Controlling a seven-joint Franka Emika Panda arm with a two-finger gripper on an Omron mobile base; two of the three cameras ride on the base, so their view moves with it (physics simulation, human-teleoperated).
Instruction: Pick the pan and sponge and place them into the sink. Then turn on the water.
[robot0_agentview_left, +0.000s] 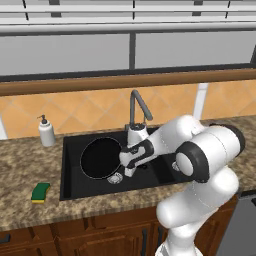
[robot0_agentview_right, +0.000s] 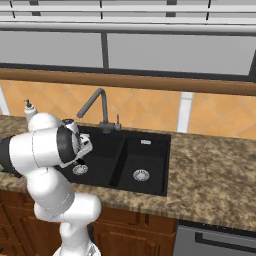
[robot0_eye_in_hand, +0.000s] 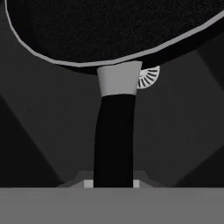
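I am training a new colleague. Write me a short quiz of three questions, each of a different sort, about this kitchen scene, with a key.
1. True or false: the sponge lies inside the sink.
2. Multiple choice: which part of the pan are the fingers shut on? A) the rim B) the handle C) the base
3. Fill in: the soap dispenser stands on the counter to the ___ of the faucet in the left base view.

Key:
1. False; it lies on the counter to the left of the sink.
2. B
3. left
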